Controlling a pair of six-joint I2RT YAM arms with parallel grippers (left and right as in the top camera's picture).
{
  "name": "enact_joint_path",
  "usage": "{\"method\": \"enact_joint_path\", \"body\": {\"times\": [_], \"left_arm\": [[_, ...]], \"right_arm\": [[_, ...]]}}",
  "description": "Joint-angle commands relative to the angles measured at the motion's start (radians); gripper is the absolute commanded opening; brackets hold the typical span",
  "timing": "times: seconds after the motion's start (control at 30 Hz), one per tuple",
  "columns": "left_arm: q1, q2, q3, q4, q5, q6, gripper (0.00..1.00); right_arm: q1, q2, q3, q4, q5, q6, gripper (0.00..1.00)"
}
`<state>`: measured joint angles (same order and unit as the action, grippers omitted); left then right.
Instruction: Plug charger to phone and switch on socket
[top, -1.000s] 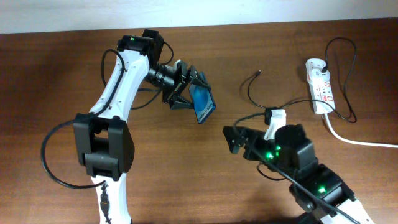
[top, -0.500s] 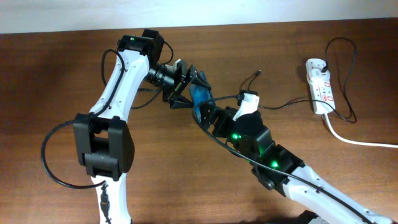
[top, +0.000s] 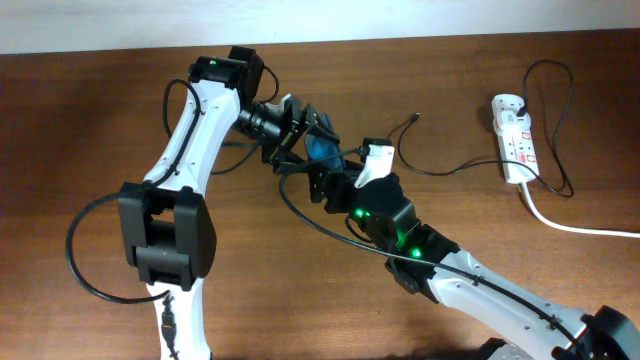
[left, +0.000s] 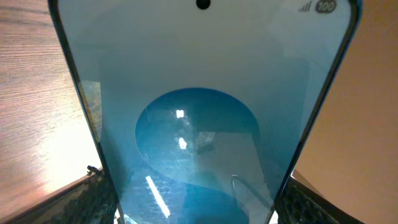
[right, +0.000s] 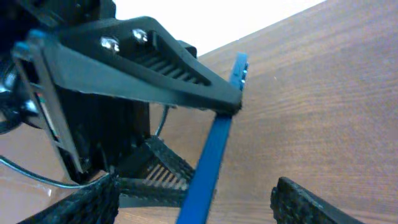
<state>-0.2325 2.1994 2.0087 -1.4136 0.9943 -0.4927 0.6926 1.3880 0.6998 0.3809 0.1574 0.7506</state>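
Standing by the counter (top: 100, 120), I see the left gripper (top: 303, 140) clamped on the phone (top: 322, 152), holding it tilted off the wood. The right gripper (right: 196, 182) sits close against it, fingers spread wide with the phone's edge between them. The charger (top: 413, 119) lies loose on the counter, trailing toward the socket (top: 515, 140).

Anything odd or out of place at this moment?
No. The left gripper holds the phone tilted above the table, and the open right gripper is at it, while the charger's tip lies loose on the table, ungripped.
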Motion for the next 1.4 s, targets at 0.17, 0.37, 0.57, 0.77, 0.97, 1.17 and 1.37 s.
{"method": "enact_joint_path", "body": {"times": [0.17,0.37,0.57,0.77,0.97,1.17,1.37], "left_arm": [[0.004,-0.004,0.025,-0.001,0.031,0.016,0.60],[0.004,-0.004,0.025,-0.001,0.030,0.016,0.60],[0.004,-0.004,0.025,-0.001,0.030,0.016,0.60],[0.003,-0.004,0.025,-0.001,0.030,0.017,0.59],[0.003,-0.004,0.025,-0.001,0.011,0.017,0.59],[0.002,-0.004,0.025,-0.001,0.004,0.017,0.60],[-0.002,-0.004,0.025,-0.001,0.004,0.017,0.59]], "right_arm": [[0.008,0.011,0.013,0.047,0.012,-0.013,0.63],[0.009,0.037,0.013,0.089,0.012,-0.010,0.61],[0.009,0.077,0.026,0.097,0.012,-0.009,0.53],[0.009,0.078,0.031,0.108,0.012,-0.010,0.47],[0.009,0.078,0.031,0.073,0.011,-0.009,0.36],[0.008,0.078,0.031,0.034,0.008,-0.005,0.30],[0.008,0.078,0.031,0.034,0.008,-0.006,0.25]]}}
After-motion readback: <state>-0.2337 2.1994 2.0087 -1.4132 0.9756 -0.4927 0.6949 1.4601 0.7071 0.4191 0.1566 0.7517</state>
